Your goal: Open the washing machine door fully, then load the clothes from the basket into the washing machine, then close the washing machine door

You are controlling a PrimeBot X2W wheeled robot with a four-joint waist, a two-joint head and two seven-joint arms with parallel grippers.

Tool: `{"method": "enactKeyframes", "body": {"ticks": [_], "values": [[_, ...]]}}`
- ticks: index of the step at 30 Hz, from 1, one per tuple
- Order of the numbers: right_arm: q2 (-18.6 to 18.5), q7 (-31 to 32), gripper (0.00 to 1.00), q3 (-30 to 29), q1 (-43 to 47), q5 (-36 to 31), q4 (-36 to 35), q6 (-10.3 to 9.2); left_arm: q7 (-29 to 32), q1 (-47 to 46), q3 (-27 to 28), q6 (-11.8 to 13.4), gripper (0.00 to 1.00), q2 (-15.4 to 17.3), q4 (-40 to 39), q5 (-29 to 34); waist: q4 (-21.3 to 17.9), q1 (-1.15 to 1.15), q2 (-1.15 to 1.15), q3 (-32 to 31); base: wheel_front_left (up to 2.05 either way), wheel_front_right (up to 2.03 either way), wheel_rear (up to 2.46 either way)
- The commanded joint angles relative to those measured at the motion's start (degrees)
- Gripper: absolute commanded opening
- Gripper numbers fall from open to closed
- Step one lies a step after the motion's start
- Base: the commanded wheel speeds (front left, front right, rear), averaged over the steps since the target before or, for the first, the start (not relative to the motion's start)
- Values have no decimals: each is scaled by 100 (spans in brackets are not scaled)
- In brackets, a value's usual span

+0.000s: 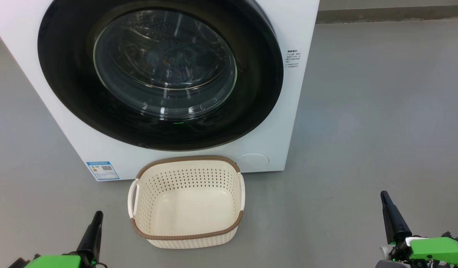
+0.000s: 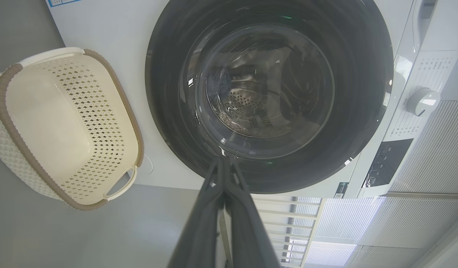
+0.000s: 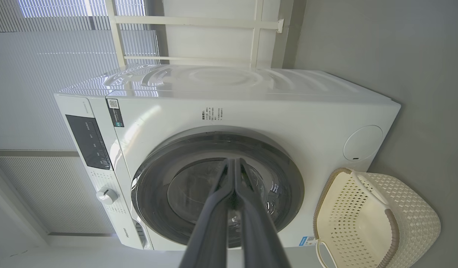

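The white washing machine [image 1: 295, 111] stands in front of me, its glossy black washing machine door [image 1: 65, 74] shut flat against the front. The cream basket [image 1: 188, 159] with a brown rim sits on the floor below the door, and nothing lies in it. The clothes are dimly visible in the drum. Behind the glass I see also dim reflections and drum holes. My left gripper [image 1: 96, 219] is low at the left, shut on nothing. My right gripper [image 1: 386, 199] is low at the right, also shut. In the wrist views, the left gripper [image 2: 224, 162] and right gripper [image 3: 233, 162] point at the door [image 2: 169, 93] [image 3: 154, 186], well short of it.
Grey floor [image 1: 381, 111] spreads around the machine, widest to the right. A blue label sticker [image 1: 102, 170] and a round filter cap [image 1: 253, 160] sit low on the front. The control panel [image 3: 88, 141] and knob [image 3: 106, 195] are at the machine's top, with window blinds behind.
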Motion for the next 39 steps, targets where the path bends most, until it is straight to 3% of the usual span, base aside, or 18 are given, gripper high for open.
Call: {"method": "enactKeyframes", "body": {"ticks": [1, 39], "values": [[-1, 56, 0, 91, -252, 6, -139, -6, 36, -237, 201, -17, 0, 76, -113, -46, 0, 0, 0, 0, 0, 0, 0], [15, 74, 0, 68, -254, -13, -138, -6, 35, -236, 200, -17, 0, 76, -114, -47, 0, 0, 0, 0, 0, 0, 0]]}}
